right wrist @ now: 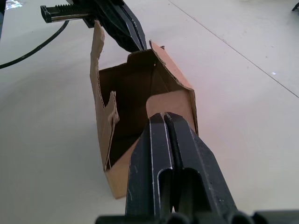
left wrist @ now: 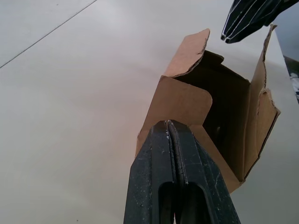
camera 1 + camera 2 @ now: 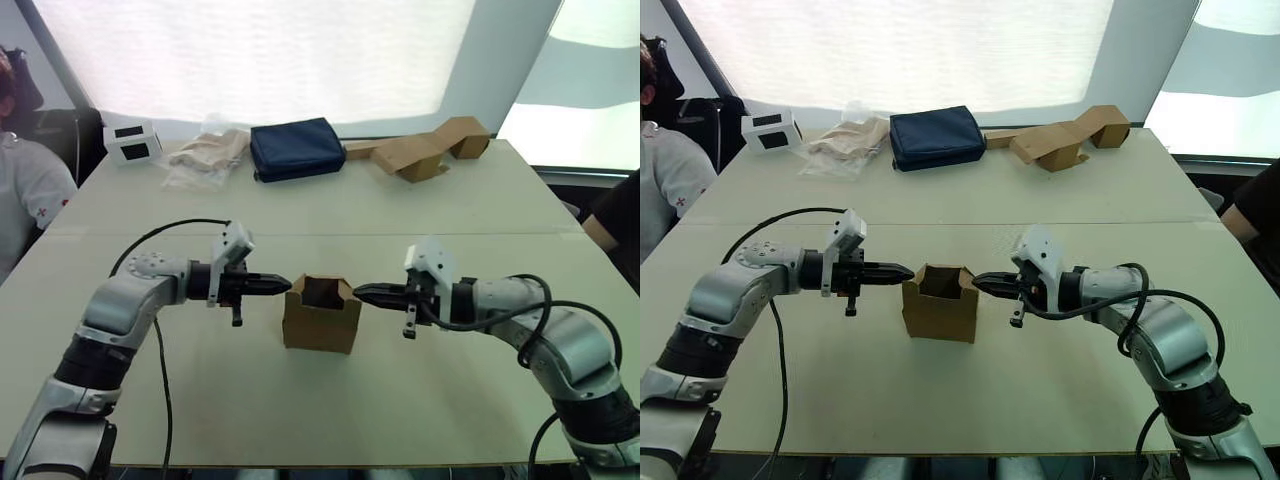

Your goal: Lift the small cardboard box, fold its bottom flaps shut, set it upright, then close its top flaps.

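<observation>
With the small cardboard box (image 3: 321, 315) upright at the counter's (image 3: 300, 420) centre, top flaps (image 3: 345, 292) open, I see my left claw (image 3: 286, 285) at its 9 o'clock and right claw (image 3: 358, 291) at 3 o'clock, both pinched closed, empty.

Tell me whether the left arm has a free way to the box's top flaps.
Likely yes: the left end effector, shut, sits right beside the upright box, level with its open top flaps, nothing between.
</observation>
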